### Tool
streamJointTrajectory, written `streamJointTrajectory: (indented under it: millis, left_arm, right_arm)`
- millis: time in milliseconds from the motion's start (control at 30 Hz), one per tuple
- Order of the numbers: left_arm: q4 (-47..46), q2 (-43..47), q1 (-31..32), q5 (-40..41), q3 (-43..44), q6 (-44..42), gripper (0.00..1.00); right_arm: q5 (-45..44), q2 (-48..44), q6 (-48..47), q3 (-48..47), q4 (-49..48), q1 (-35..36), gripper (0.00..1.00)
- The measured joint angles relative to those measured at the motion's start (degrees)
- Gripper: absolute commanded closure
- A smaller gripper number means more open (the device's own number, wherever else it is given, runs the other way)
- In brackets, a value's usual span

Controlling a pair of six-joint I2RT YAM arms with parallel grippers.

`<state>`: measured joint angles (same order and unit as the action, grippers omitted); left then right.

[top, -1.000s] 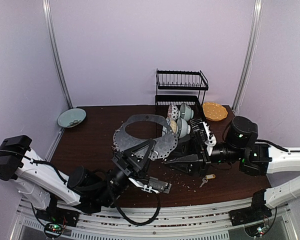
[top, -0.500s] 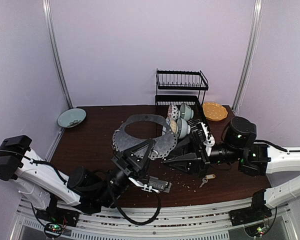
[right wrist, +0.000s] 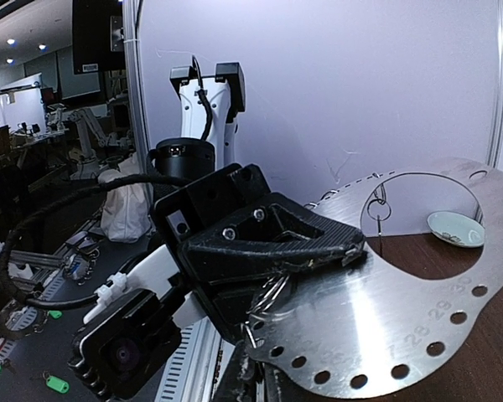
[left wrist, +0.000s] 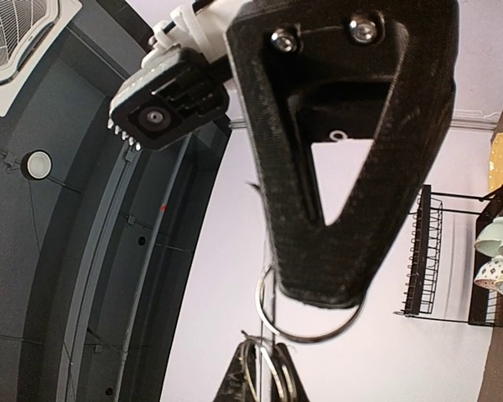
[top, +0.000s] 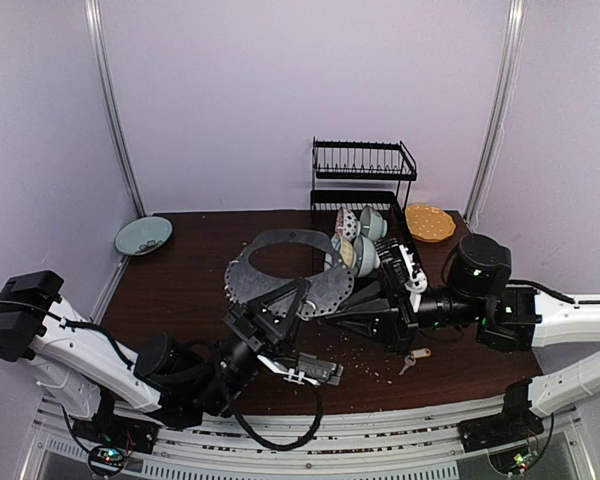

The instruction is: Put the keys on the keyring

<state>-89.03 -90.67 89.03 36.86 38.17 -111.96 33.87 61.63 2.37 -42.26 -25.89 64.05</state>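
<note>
Above table (top: 190, 270), grey perforated metal keyring hoop (right wrist: 402, 310) held by closed left fingers (right wrist: 277, 234); right fingers (top: 360, 320): state cannot be told. Silver yellow-tagged key (top: 418, 354) to be grasped next.

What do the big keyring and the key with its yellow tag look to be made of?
Keyring: flat sheet metal, grey with a brushed, dull sheen; punched holes and stamped numbers along its edge. Key: probably metal, silvery. Yellow tag: likely plastic by its even colour, but too small to be sure.

Keys (top: 413, 358), yellow tag, flat on table (top: 195, 265) — grey keyring (top: 242, 275) tilted.
</note>
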Motion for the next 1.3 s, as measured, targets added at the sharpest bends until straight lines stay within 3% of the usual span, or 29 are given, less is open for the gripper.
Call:
streamJointTrajectory:
  millis: [67,133,467,533,600,633,733,867,967,1133,1300]
  left_arm:
    - [0.04,0.00,0.00,0.09,0.00,0.00,1.00]
    - [0.09,0.00,0.02,0.37,0.02,0.00,1.00]
    - [1.84,2.45,0.00,7.30,2.45,2.27,1.00]
    - [8.90,5.22,-0.24,10.16,4.74,9.73,1.00]
    - [20.76,8.81,-1.07,11.58,7.72,21.14,1.00]
    - [31.23,11.02,-2.03,11.41,10.62,29.64,1.00]
    - [54.77,15.04,-4.74,8.39,18.84,51.30,1.00]
    - [75.14,16.76,-5.86,3.61,25.46,71.47,1.00]
    - [86.40,15.28,-5.79,-1.57,28.76,81.77,1.00]
    - [96.78,13.11,-5.79,-8.57,30.51,92.89,1.00]
    - [98.64,13.60,-5.81,-13.66,30.73,98.53,1.00]
  right_arm:
    - [-0.17,0.00,0.00,0.00,0.09,0.00,0.94]
    - [-0.31,0.00,0.00,0.00,0.15,0.00,0.81]
    - [-3.63,-1.90,-2.16,-0.02,5.88,0.17,0.59]
    - [-6.93,-4.70,-4.35,-0.02,8.48,0.17,0.57]
    - [-11.08,-8.15,-7.26,-0.02,10.75,0.17,0.57]
    - [-12.85,-9.97,-8.81,-0.02,11.63,0.17,0.56]
    - [-18.47,-13.81,-14.01,-0.17,13.51,0.17,0.55]
    - [-25.64,-15.10,-20.74,-0.59,13.84,0.22,0.56]
    - [-29.03,-14.29,-24.65,-1.92,13.75,0.24,0.59]
    - [-31.12,-13.16,-31.08,-3.43,10.80,0.74,0.58]
    - [-28.39,-13.22,-34.12,-3.67,12.26,0.90,0.48]
